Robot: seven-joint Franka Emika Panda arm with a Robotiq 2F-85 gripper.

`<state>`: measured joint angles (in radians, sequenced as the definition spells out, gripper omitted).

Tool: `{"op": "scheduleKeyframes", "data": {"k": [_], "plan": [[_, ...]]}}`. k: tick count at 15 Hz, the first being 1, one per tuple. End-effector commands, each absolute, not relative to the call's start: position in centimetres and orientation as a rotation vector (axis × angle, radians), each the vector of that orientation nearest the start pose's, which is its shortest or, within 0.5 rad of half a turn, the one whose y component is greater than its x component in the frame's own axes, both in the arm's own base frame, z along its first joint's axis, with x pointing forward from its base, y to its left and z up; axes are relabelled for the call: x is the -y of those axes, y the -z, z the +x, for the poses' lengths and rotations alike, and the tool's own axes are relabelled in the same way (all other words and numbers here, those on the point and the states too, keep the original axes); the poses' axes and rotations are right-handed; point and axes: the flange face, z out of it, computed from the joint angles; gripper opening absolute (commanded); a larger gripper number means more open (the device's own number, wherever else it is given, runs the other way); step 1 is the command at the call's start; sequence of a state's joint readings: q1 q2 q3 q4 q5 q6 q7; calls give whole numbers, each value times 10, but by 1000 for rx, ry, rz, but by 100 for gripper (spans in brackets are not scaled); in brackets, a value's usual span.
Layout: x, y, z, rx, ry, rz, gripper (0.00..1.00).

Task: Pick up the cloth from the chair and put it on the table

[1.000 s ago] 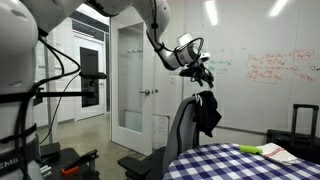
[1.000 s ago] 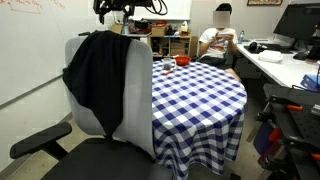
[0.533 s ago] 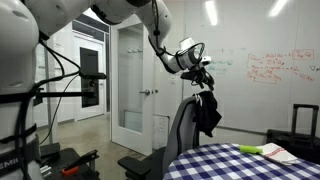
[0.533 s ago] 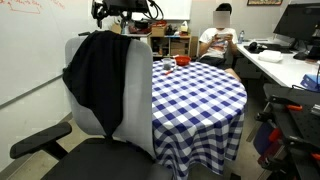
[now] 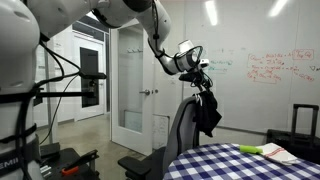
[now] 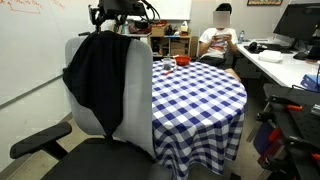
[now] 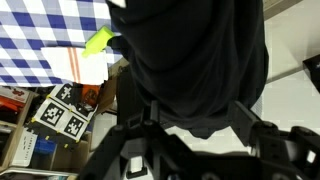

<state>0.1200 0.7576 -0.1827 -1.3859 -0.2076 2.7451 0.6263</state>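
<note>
Cloth (image 5: 208, 112) hangs below the gripper (image 5: 203, 75), with the jaws closing on its upper edge. The cloth drapes over the backrest of the chair (image 6: 137, 95). The checked table (image 6: 200, 95) stands just beside the chair. In the wrist view, dark fabric (image 7: 190, 70) fills the upper middle of the frame.

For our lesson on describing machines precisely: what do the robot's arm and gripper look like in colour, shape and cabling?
The arm is glossy white, built of thick rounded segments, with black cables looping beside the large near segment. The gripper is black and angular, with jointed linkage bars, behind a pale round wrist piece.
</note>
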Motion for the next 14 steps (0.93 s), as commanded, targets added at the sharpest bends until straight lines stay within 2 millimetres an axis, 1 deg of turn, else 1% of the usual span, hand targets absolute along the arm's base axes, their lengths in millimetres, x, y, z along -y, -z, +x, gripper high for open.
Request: {"op": "scheduleKeyframes", "data": {"k": [1, 2, 3, 5, 7, 9, 10, 11, 13, 14], "plan": [[1, -335, 786, -617, 1025, -2960, 39], [2, -334, 786, -612, 1025, -2961, 32], [2, -334, 787, -611, 1024, -2960, 23], [4, -335, 786, -607, 1023, -2960, 8], [6, -337, 786, -612, 1036, -2970, 5], [16, -335, 786, -635, 1059, -2988, 1], [26, -332, 786, -660, 1059, -3004, 5], [41, -328, 784, -703, 1063, -3015, 5], [74, -324, 781, -779, 1100, -3049, 6], [98, -323, 777, -831, 1136, -3078, 6]]}}
